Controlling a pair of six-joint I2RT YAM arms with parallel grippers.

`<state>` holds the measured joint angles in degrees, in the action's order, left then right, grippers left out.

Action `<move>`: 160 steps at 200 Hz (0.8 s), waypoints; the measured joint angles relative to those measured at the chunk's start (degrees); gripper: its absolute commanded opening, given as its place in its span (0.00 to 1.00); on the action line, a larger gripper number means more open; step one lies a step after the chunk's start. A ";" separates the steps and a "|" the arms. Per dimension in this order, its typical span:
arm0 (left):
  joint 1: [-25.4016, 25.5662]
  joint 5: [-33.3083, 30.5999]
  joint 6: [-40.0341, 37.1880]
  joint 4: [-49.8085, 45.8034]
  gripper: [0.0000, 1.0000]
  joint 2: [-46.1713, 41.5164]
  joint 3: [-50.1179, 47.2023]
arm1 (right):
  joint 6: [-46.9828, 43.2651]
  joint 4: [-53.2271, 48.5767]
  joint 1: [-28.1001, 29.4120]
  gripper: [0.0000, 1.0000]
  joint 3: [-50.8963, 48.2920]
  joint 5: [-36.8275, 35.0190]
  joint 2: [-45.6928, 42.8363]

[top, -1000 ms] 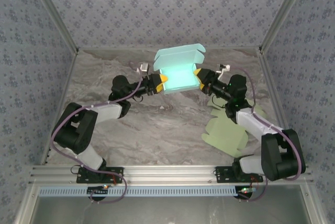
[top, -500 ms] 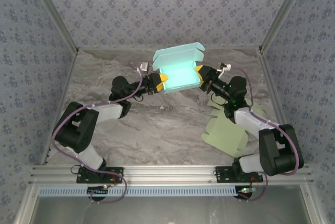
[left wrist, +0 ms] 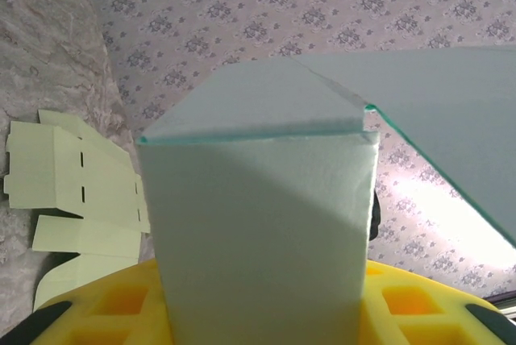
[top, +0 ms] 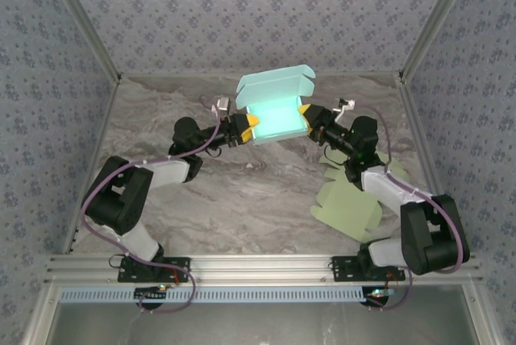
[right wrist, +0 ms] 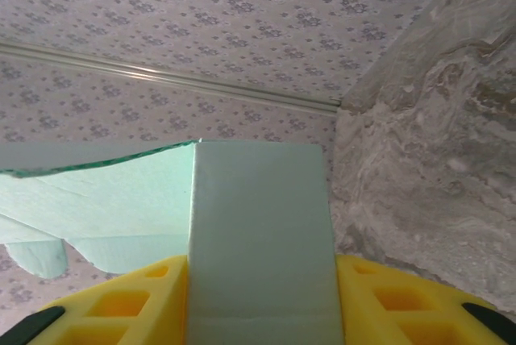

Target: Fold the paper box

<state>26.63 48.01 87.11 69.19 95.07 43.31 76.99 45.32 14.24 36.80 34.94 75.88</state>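
Left gripper (top: 251, 124), right gripper (top: 305, 112) clamp box (top: 276, 113) over marbled table (top: 242, 196), floral walls (top: 258, 6).

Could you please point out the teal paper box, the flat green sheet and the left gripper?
teal paper box (top: 276, 116): top external view, its bright inner face.
flat green sheet (top: 347, 204): top external view, its middle.
left gripper (top: 251, 124): top external view, yellow fingertips at the box's wall.

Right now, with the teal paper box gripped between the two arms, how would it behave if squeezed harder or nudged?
Probably light: the paper box is held by one thin wall in the jaws at each end. Likely crushable, being hollow with card walls. Its open lid, joined along one edge, would probably flop if nudged.
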 measured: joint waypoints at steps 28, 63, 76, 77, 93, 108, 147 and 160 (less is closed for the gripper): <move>0.00 0.00 -0.02 -0.09 0.38 0.00 0.00 | -3.41 -3.96 0.31 0.40 1.18 -0.74 -0.90; 0.00 0.00 -0.09 -1.20 0.38 0.28 -0.04 | -6.82 -7.98 0.39 0.40 2.08 -1.11 -1.11; 0.00 0.02 -0.24 -1.42 0.39 0.63 -0.09 | -7.89 -9.51 0.42 0.44 2.10 -1.25 -1.33; 0.00 0.02 -0.24 -1.46 0.39 0.63 -0.09 | -7.96 -9.60 0.42 0.44 2.10 -1.25 -1.36; 0.00 0.17 -0.57 -1.77 0.39 0.74 -0.24 | -9.35 -11.26 0.50 0.59 2.10 -1.27 -1.38; 0.02 0.20 -1.84 -2.58 0.39 0.74 -0.24 | -11.08 -13.60 0.85 0.66 2.10 -1.05 -1.38; -0.74 0.26 -7.82 -8.83 0.39 0.74 -0.85 | -15.61 -18.53 -0.48 0.74 1.88 -0.70 -2.80; -1.33 0.20 -10.10 -11.50 0.39 0.74 -1.40 | -17.05 -20.22 -1.53 0.75 1.68 -0.68 -3.69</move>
<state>25.30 48.21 77.01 57.69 95.81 41.91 59.94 25.10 12.71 38.48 34.26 72.18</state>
